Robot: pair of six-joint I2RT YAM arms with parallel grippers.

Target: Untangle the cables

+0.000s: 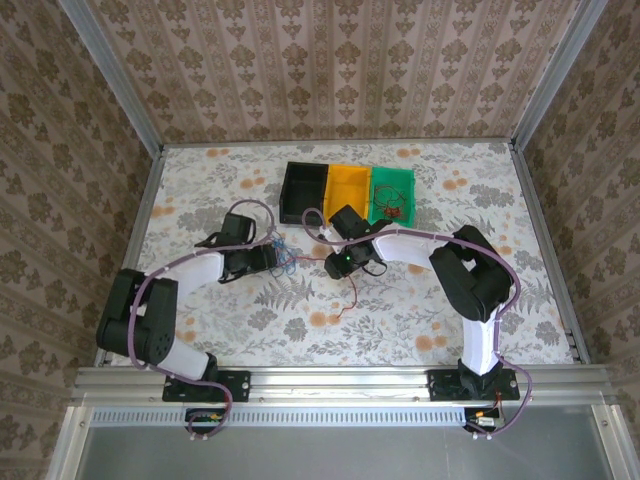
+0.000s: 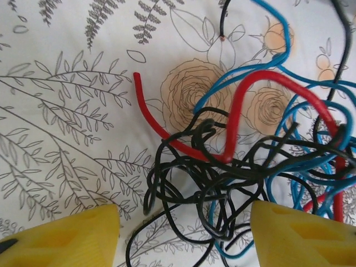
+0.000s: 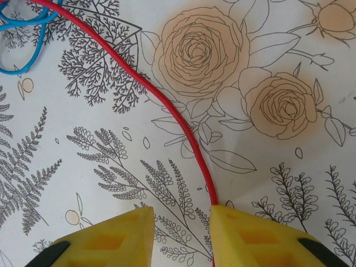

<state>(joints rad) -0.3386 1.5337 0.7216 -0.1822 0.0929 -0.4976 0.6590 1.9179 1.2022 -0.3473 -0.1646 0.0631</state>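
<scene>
The desk (image 1: 250, 320) has a smooth, matt covering printed with line-drawn flowers and ferns; whether it is paper or cloth I cannot tell. The thin red, blue and black cables (image 2: 228, 158) lying on it wear smooth plastic sheaths with a faint sheen. Flanking that tangle, the left pincer (image 2: 183, 214) has yellow fingers (image 2: 72, 239) of matt moulded plastic. Beyond the tangle, the black, orange and green bins (image 1: 349, 188) look like smooth hard plastic. On the near side of the tangle, the long rail (image 1: 340, 375) is dull silver metal.

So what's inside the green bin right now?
The green bin holds a small clump of thin reddish and dark wires. How many, and the floor under them, can't be made out.
</scene>
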